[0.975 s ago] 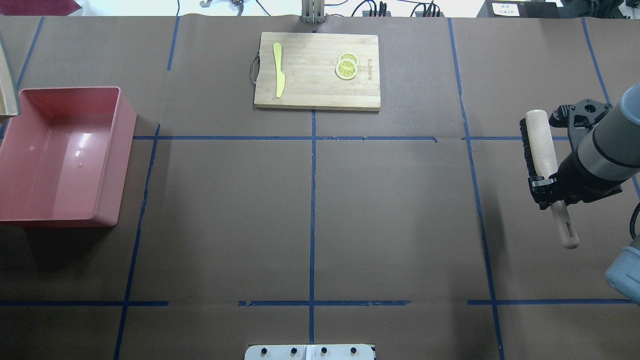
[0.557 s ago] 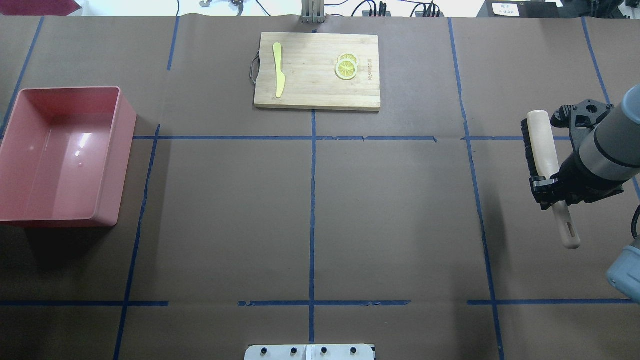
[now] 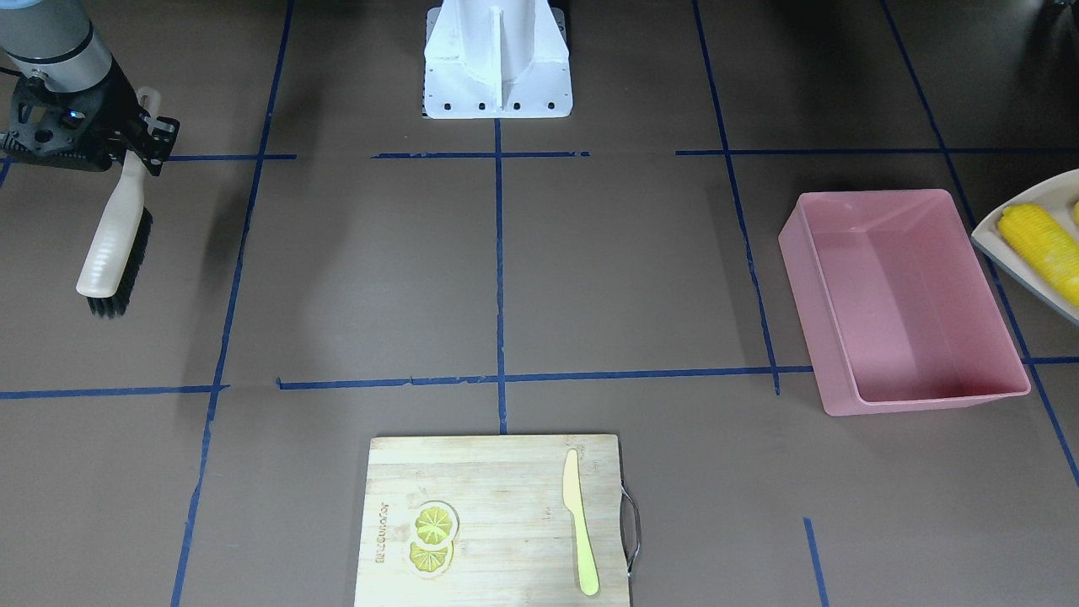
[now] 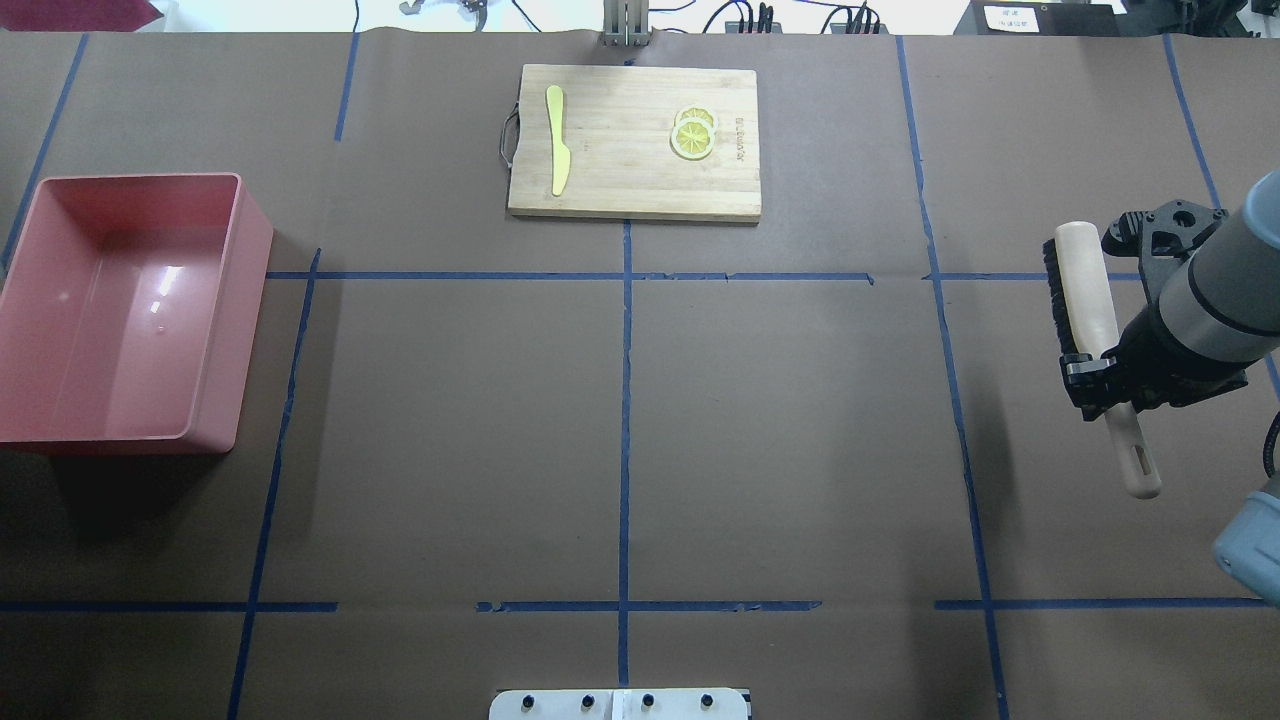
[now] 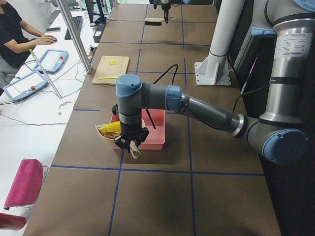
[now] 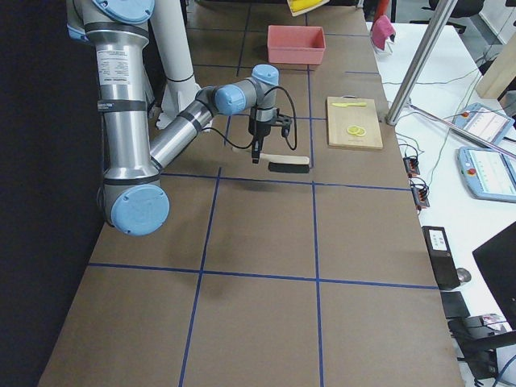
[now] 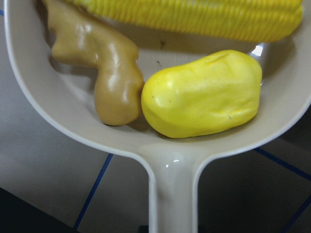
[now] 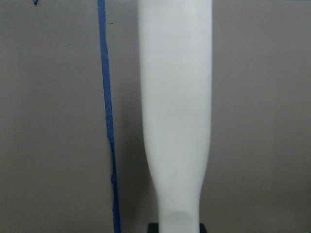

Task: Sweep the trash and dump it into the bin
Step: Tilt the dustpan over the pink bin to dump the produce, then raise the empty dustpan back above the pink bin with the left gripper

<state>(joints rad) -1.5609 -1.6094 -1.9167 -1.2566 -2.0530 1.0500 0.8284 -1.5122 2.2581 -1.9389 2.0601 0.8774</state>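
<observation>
The trash lies in a beige dustpan (image 7: 43,107): a corn cob (image 7: 194,17), a lumpy yellow potato-like piece (image 7: 201,94) and a tan ginger root (image 7: 104,63). The pan's handle runs straight down to my left gripper (image 5: 132,146), which is shut on it. The dustpan (image 3: 999,244) with the corn (image 3: 1038,240) hangs just beyond the outer side of the empty pink bin (image 4: 255,300). Far to the right, my right gripper (image 4: 1100,385) is shut on the handle of a black-bristled white plastic brush (image 4: 1085,285), held level above the table.
A wooden cutting board (image 4: 630,180) at the table's far middle carries a pale yellow knife (image 4: 558,140) and lemon slices (image 4: 692,135). The robot's white base (image 3: 497,59) stands at the near middle. A person (image 5: 15,34) sits at a side desk.
The dustpan's edge, seen at the overhead view's left border above the bin a second ago, has slid out of that view. The right arm with the brush has barely shifted.
</observation>
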